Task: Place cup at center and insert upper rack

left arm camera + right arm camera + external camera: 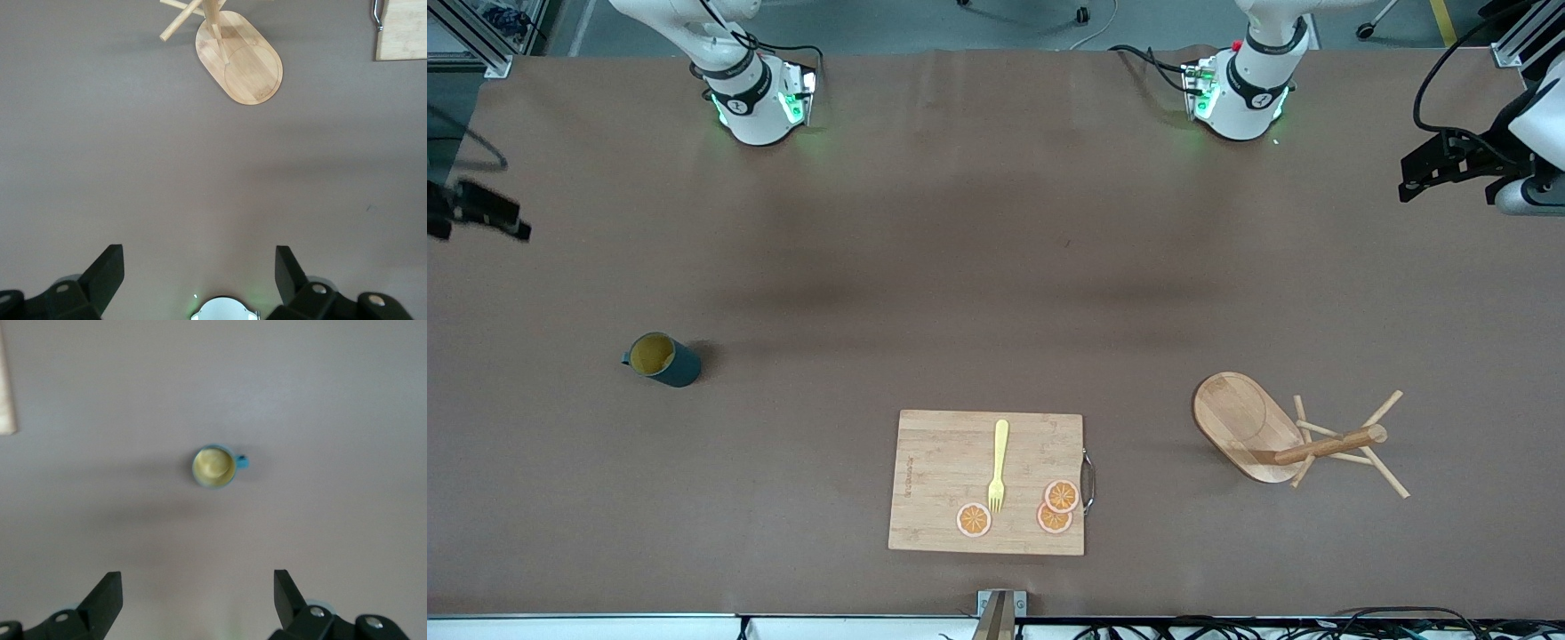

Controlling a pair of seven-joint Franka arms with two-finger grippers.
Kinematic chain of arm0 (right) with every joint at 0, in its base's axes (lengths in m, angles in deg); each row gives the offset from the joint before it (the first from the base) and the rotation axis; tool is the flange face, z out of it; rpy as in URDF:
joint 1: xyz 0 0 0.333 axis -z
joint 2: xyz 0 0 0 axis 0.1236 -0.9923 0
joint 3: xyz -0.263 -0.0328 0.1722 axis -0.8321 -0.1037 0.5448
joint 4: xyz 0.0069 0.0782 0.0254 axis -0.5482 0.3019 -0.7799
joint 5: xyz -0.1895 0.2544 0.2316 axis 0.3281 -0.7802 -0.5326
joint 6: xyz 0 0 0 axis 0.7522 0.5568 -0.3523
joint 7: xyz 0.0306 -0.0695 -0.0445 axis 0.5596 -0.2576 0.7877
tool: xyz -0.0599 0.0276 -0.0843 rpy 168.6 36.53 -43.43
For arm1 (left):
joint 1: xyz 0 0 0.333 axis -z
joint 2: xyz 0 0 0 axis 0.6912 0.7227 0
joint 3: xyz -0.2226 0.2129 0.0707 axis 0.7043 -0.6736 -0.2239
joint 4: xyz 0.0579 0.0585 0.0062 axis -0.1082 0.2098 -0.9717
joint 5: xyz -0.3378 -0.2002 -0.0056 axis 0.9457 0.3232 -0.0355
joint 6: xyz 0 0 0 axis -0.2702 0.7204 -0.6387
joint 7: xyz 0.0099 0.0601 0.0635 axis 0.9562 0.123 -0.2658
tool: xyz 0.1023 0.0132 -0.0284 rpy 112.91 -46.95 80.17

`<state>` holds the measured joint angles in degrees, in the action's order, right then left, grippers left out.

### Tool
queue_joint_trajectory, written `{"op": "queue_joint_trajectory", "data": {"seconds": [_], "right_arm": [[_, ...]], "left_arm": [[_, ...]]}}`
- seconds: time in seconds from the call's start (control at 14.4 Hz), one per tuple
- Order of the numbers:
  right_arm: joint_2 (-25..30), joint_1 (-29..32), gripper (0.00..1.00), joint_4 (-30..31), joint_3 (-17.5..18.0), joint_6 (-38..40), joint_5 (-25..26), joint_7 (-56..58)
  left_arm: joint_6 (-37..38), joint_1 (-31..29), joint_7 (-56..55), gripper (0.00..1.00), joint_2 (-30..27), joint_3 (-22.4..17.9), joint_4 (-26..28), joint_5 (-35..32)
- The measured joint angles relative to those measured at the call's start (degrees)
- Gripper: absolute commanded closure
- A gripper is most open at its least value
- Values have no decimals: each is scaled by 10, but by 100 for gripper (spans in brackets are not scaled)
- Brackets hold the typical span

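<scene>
The cup (663, 358) is a dark teal mug with a yellow inside, standing upright on the table toward the right arm's end; in the right wrist view the cup (214, 467) shows from above. The upper rack (1280, 436), a light wooden mug tree, stands on its oval base toward the left arm's end; the upper rack (240, 63) also shows in the left wrist view. My right gripper (198, 583) hangs open and empty high over the table's end, apart from the cup. My left gripper (199, 257) is open and empty, up over the opposite end.
A bamboo cutting board (925, 480) lies near the front edge, between the cup and the rack. On it are a yellow fork (999, 465) and three orange slices (1061, 495). Both arm bases stand along the table's back edge.
</scene>
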<state>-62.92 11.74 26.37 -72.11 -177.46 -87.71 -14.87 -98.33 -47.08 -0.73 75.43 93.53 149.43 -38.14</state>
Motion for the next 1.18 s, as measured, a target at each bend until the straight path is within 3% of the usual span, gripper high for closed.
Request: {"op": "queue_joint_trajectory", "data": {"seconds": [0.28, 0.69, 1.18], "right_arm": [[-92, 25, 0, 10, 0, -77, -1, 28], [-116, 24, 0, 167, 6, -286, -5, 209], [-176, 23, 0, 188, 8, -339, -5, 371]], "left_arm": [[0, 0, 0, 0, 3, 0, 0, 0], [-1, -8, 0, 0, 5, -1, 0, 0], [-8, -12, 0, 0, 17, 0, 0, 0]]}}
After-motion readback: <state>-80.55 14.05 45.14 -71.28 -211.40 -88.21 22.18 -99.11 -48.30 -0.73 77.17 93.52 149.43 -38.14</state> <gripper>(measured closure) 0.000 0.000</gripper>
